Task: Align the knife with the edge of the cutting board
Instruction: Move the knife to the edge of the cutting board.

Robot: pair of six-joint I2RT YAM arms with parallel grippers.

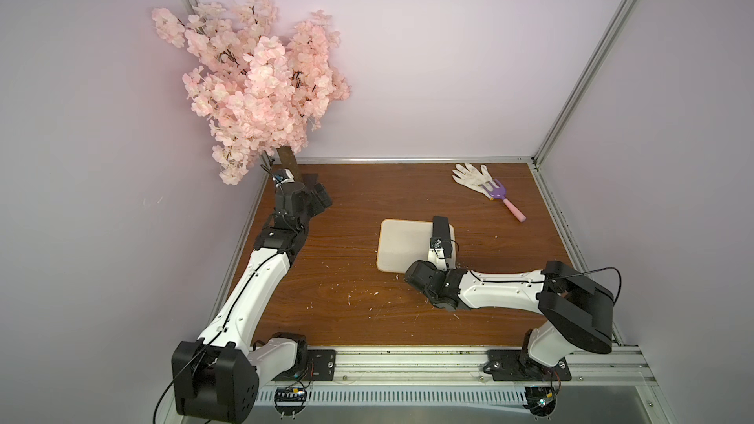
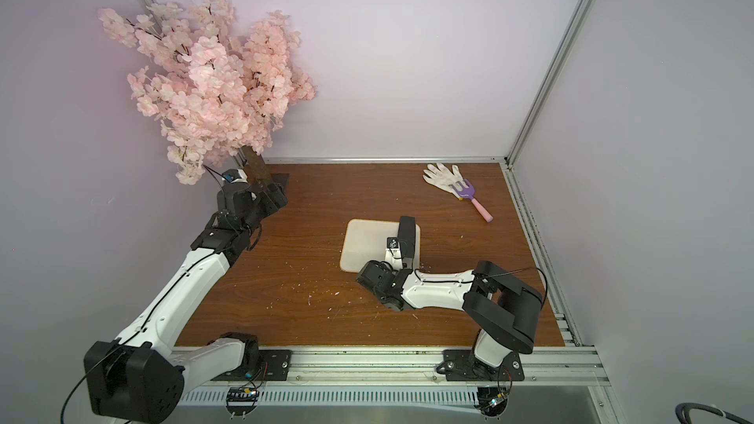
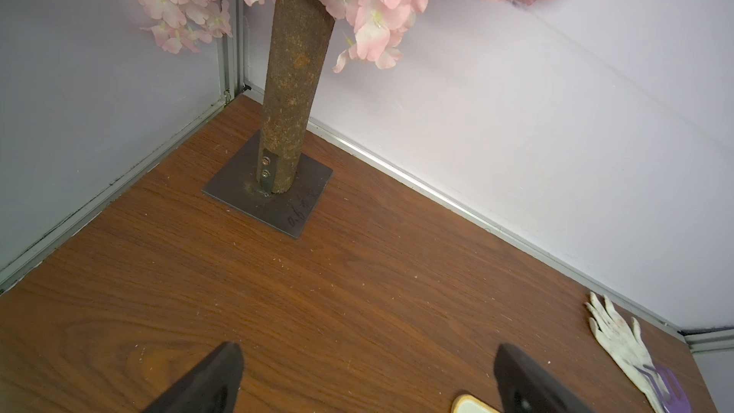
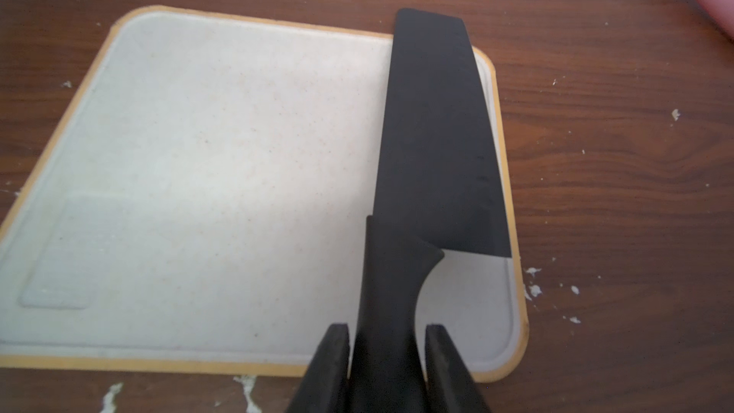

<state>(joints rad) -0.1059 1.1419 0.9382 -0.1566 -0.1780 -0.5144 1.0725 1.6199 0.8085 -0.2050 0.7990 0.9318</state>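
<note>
Observed: the cutting board [image 4: 218, 172] lies near the middle of the surface [image 1: 367, 320], somewhat towards its right edge. The knife [image 4: 437, 133] is on the board, along the board's right-hand rim. Its blade points to the far edge of the surface and its handle to the near edge. The blade's outer edge runs just inside the tan rim, close to parallel with it, and the tip overhangs the board's far rim slightly. Whether the blade rests fully flat or is carried just above the board cannot be told.

Right arm [image 1: 502, 291]: the right jaws are clamped on the knife's handle, one finger against each side, towards its butt end.

Left arm [image 1: 253, 295]: parked at the far left corner by the blossom tree [image 1: 253, 75]; the left jaws stand apart with nothing between them.

Assessment: the knife looks rigid, thin and fairly light. A smooth blade on smooth plastic will likely slide at a light push. The flat blade offers no purchase, so the handle is the correct hold. Gripped this far back, the blade could pivot in the jaws.

Glove [image 1: 469, 175] and fork [image 1: 504, 199] lie together, near the far right corner.
</note>
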